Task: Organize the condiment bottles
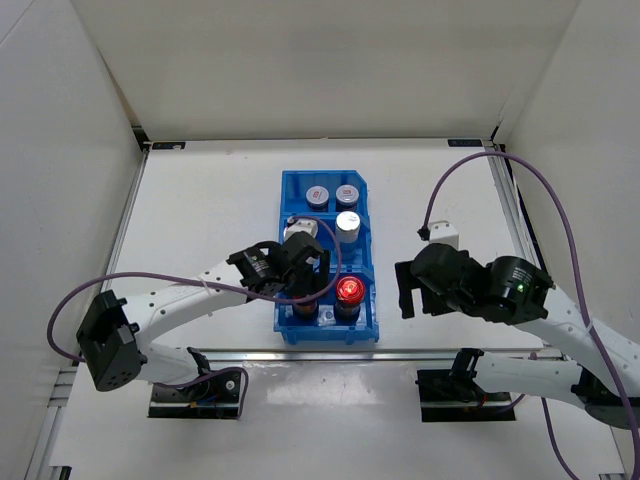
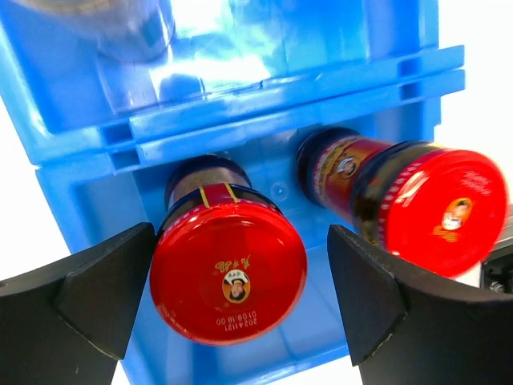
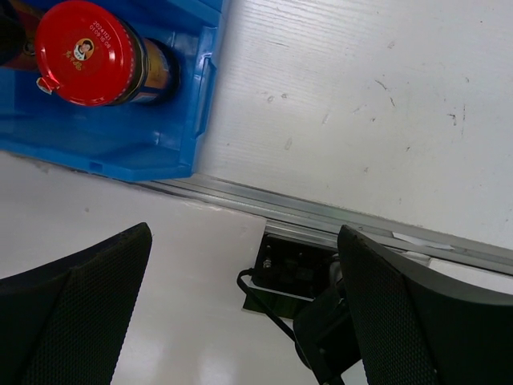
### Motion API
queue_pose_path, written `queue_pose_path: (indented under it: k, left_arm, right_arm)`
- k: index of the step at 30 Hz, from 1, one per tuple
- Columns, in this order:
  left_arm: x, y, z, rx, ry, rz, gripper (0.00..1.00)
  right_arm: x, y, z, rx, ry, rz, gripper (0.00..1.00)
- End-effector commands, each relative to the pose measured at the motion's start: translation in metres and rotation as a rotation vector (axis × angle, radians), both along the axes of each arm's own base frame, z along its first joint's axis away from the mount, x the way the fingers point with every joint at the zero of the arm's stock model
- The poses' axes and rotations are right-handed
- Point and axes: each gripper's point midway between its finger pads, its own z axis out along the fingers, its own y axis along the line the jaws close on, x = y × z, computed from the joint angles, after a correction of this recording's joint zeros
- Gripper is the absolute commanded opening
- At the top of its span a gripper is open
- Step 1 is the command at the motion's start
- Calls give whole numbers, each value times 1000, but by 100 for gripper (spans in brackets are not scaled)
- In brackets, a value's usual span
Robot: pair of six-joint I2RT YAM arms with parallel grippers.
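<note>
Two brown red-capped bottles stand in the near compartment of the blue bin (image 1: pixel 281 212). My left gripper (image 1: pixel 306 272) hangs over the left one (image 2: pixel 228 273), open, with its jaws either side of the cap. The left finger (image 2: pixel 104 289) sits close against the cap, while the right finger (image 2: pixel 361 289) stands apart from it. The other red-capped bottle (image 1: pixel 349 291) stands just to the right (image 2: pixel 437 210). Two white-blue silver-capped bottles (image 1: pixel 348 226) fill the middle compartment, and two grey-lidded ones (image 1: pixel 318 196) the far one. My right gripper (image 1: pixel 405 290) is open and empty, right of the bin.
The bin's near right corner (image 3: pixel 204 88) and a red-capped bottle (image 3: pixel 84 52) show in the right wrist view, above a metal rail (image 3: pixel 361 220) along the table's near edge. White walls enclose the table on three sides.
</note>
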Motion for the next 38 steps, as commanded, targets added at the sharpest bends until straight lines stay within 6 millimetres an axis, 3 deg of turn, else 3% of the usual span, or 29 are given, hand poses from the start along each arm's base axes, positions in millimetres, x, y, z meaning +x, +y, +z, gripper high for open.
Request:
queue_pose_path:
  k: [1, 5, 6, 9, 10, 11, 12, 14, 15, 16, 20, 21, 22, 24, 26, 30, 38]
  left_arm:
    - [13, -7, 48, -71, -113, -7, 100]
    - [21, 14, 101, -51, -233, 7, 100]
    - [24, 17, 128, -68, -281, 12, 100]
    - [25, 55, 177, -5, -422, 18, 100]
    - [26, 78, 196, 21, -506, 45, 100]
    - [26, 90, 205, 32, -550, 63, 100]
    - [25, 100, 200, 68, -577, 65, 100]
    - [23, 133, 210, 106, -677, 100, 100]
    - [25, 145, 199, 146, -691, 135, 100]
    - [21, 160, 201, 135, -710, 171, 100]
    - [14, 187, 168, 194, -710, 237, 100]
    - [12, 190, 156, 208, -702, 231, 100]
    - [10, 192, 131, 238, -671, 223, 100]
    - [6, 187, 115, 169, -660, 223, 100]
    - [4, 171, 120, 102, -677, 138, 100]
    - [7, 183, 124, 159, -716, 168, 100]
    - [10, 186, 122, 191, -723, 185, 100]
  right_arm:
    - [-20, -45, -12, -141, 65, -34, 100]
    - [-18, -41, -10, -114, 51, -34, 100]
    - [-17, -42, -10, -113, 44, -46, 100]
    - [-12, -42, -8, -123, 15, -38, 100]
    - [-9, -37, -2, -87, -12, -22, 100]
    - [-3, -35, 4, -81, -43, -9, 100]
    - [0, -33, 11, -59, -75, 2, 100]
    - [10, -23, 20, -31, -140, 47, 100]
    - [16, -25, 23, -38, -170, 28, 100]
    - [19, -25, 25, -41, -187, 27, 100]
    - [30, -28, 18, -94, -236, 5, 100]
    - [31, -31, 14, -112, -240, 0, 100]
    - [32, -33, 11, -131, -242, -5, 100]
    - [35, -35, 7, -146, -255, -28, 100]
    - [37, -40, 8, -162, -267, -48, 100]
    - [39, -46, 9, -160, -288, -72, 100]
    - [36, -43, 7, -91, -304, -66, 100]
